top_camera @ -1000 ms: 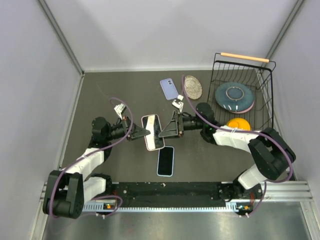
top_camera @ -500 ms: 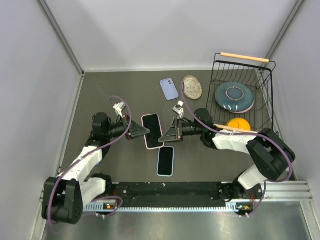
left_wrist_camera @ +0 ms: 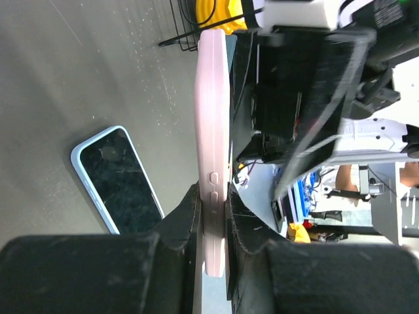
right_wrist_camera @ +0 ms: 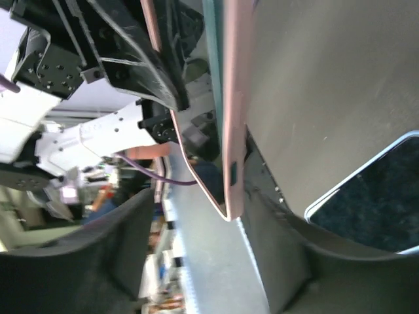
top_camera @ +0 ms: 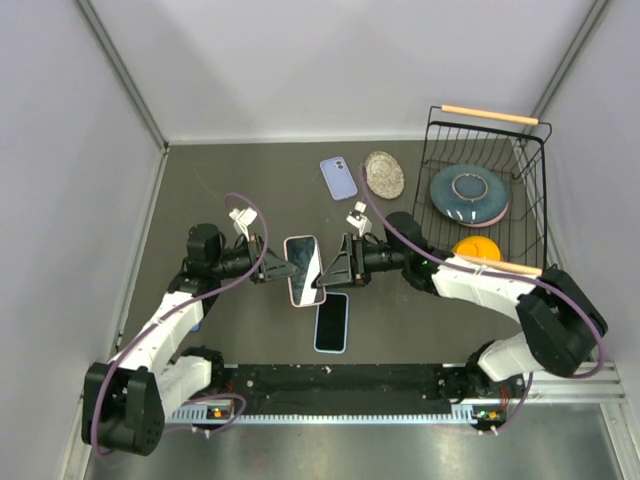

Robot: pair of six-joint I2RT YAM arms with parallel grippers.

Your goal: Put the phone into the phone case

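Phone case [top_camera: 305, 268], the pink one, is held up between the two arms at the middle of the table [top_camera: 230, 190]. It appears to be lifted clear of the surface, its long axis running near to far. The left gripper [top_camera: 283, 268] has its fingers clamped on the case's left long edge. In the left wrist view the pink side wall with its button cut-outs is pinched flat between the pads, a grip that seems meant to steady the case so the other arm can work on it. The right gripper [top_camera: 335, 270] faces it from the right with its fingers apart. They straddle the opposite edge rather than squeeze it (one finger may brush the back, but the right wrist view shows open space on the other side). A second phone [top_camera: 331, 322], dark-screened with a pale blue rim, lies flat on the table just near of the held case and slightly to the right, touched by neither arm. The case's glossy face is the screen of a teal-edged phone that already sits partly inside it. By my reading the seating step is under way. The case is being presented and braced, and the phone lying right beside it is not the one being seated.
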